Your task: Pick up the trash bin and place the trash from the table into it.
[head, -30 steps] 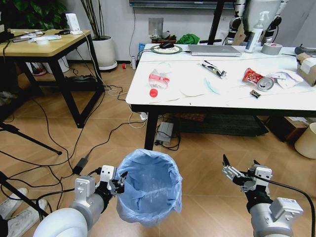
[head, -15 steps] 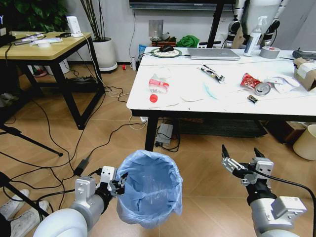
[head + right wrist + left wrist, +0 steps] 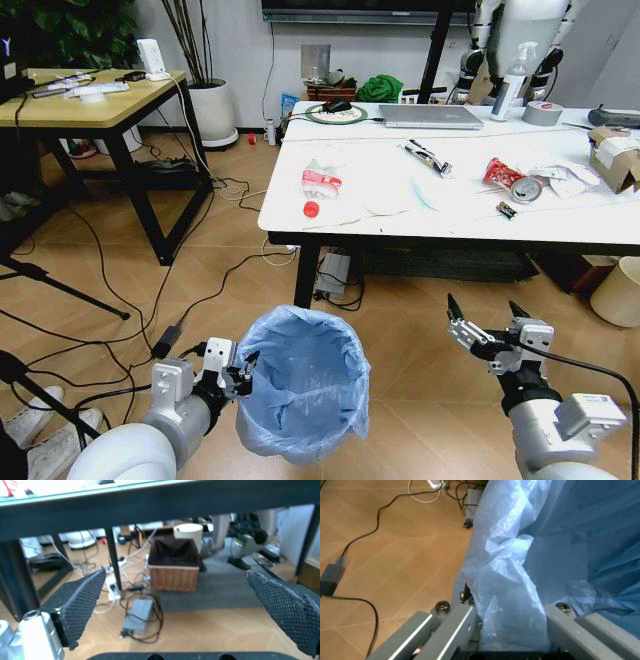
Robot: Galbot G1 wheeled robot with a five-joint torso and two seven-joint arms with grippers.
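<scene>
Left gripper (image 3: 243, 372) clamped on the near-left rim of the blue-bagged trash bin (image 3: 305, 380), short of the table (image 3: 450, 215), right gripper (image 3: 486, 325) alongside, jaws apart.

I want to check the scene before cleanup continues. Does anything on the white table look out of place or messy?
Yes. Litter is scattered over the table: a crushed clear plastic bottle with a red cap near the left edge, and a tipped red can beside crumpled white paper.

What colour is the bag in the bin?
Light blue, see-through; the bag shows best in the head view.
</scene>
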